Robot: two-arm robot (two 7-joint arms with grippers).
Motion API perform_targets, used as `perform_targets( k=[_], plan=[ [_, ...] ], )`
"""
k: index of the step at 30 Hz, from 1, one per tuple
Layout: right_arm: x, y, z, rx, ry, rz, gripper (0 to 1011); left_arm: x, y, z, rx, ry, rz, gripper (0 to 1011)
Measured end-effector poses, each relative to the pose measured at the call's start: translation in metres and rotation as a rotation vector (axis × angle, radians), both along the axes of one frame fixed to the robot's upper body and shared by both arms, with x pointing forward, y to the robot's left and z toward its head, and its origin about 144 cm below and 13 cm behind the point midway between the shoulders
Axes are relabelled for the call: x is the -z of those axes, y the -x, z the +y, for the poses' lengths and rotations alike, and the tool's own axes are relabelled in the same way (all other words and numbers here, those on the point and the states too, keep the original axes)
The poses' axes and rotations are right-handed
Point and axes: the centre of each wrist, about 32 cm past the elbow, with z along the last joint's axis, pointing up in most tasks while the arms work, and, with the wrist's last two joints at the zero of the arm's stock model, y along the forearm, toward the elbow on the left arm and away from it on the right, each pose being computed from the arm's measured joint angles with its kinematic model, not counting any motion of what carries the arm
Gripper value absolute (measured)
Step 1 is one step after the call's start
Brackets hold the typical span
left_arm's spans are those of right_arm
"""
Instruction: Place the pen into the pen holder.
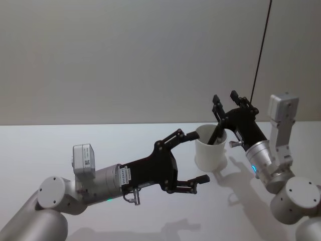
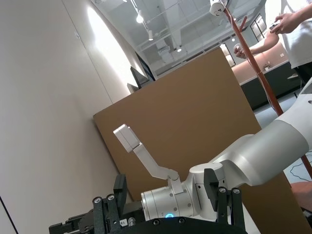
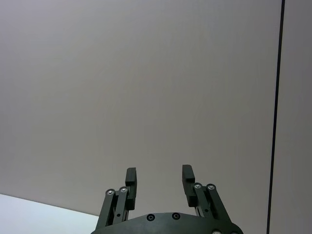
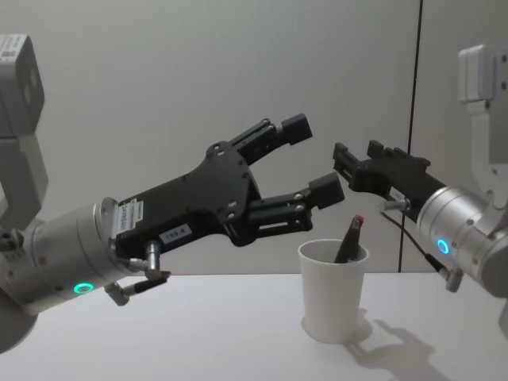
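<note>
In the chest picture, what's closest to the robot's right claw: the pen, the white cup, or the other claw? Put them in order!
From the right gripper, in the chest view:
1. The left gripper, facing it, just to the robot's left.
2. The pen, below it, leaning in the cup with its tip poking out.
3. The pen holder, lower still, standing on the table.

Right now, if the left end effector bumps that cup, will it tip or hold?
Probably tips or slides: the cup looks like thin paper, so light. The pen leans on its rim and sticks out, likely shifting weight high and off-centre. The open left end effector hovers beside the cup, so keep clear.
</note>
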Motion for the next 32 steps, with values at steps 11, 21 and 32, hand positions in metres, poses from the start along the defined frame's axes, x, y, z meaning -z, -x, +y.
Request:
perform_targets(
  k=[11,21,32],
  plan=[
    [0.0004,-0.0013,0.0017,-0.007,-0.002,0.004,865,0.0,0.0,0.0,0.0,0.0,0.0,1000],
    [0.0008,-0.0018,0.0022,-0.009,-0.002,0.007,1001,0.0,0.0,0.0,0.0,0.0,0.0,1000],
    [0.0009,-0.0019,0.0025,-0.01,-0.002,0.008,1001,0.0,0.0,0.0,0.0,0.0,0.0,1000]
  ],
)
